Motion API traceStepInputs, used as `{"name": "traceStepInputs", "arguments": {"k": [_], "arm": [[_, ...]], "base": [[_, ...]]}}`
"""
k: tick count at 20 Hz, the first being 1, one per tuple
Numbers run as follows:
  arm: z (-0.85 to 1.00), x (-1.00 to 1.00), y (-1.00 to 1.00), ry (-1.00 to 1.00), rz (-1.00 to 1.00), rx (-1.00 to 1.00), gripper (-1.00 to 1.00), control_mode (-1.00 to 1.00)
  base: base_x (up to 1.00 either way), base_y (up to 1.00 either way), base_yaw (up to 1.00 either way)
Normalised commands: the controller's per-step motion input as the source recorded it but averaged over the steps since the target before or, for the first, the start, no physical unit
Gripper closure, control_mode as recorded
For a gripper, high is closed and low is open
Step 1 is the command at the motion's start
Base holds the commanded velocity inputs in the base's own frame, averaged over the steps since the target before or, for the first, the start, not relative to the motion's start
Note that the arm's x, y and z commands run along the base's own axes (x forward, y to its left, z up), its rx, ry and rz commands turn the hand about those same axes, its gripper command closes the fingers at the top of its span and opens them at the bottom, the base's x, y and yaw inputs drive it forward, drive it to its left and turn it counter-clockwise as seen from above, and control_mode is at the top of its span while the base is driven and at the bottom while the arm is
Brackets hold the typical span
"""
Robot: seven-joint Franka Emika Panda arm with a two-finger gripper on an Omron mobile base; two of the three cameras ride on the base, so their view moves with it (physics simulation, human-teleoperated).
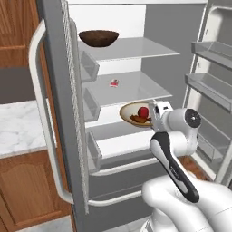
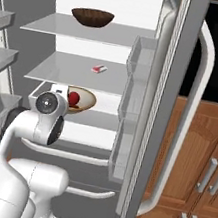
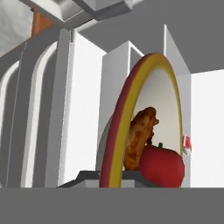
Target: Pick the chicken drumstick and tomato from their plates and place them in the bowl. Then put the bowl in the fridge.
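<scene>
The fridge (image 1: 58,86) (image 2: 172,81) stands open in front of me. My gripper (image 1: 154,116) (image 3: 111,178) is shut on the near rim of the bowl (image 1: 128,108) (image 2: 86,99) (image 3: 126,118) and holds it at the opening of the fridge, just below the level of the middle glass shelf. The tomato (image 1: 143,111) (image 2: 74,98) (image 3: 162,165) and the chicken drumstick (image 1: 139,119) (image 3: 141,130) lie in the bowl. In the right base view my wrist hides the bowl's left part. Whether the bowl rests on the lower shelf I cannot tell. The plates are out of view.
A dark wooden bowl (image 1: 99,37) (image 2: 92,16) sits on the top shelf. A small red and white item (image 1: 114,83) (image 2: 98,69) lies on the middle shelf. Door bins (image 1: 212,86) flank the opening. A marble counter (image 1: 18,127) and wooden cabinets (image 2: 198,162) stand beside the fridge.
</scene>
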Motion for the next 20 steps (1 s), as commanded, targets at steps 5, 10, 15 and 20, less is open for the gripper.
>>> {"name": "traceStepInputs", "arguments": {"k": [5,10,15,20], "arm": [[0.0,0.0,0.0,0.0,0.0,0.0,1.0,1.0],[0.0,0.0,0.0,0.0,0.0,0.0,1.0,1.0],[0.0,0.0,0.0,0.0,0.0,0.0,1.0,1.0],[0.0,0.0,0.0,0.0,0.0,0.0,1.0,1.0]], "base": [[0.4,0.03,0.07],[0.44,-0.01,0.0],[0.38,0.0,0.0],[0.39,0.04,0.0]]}}
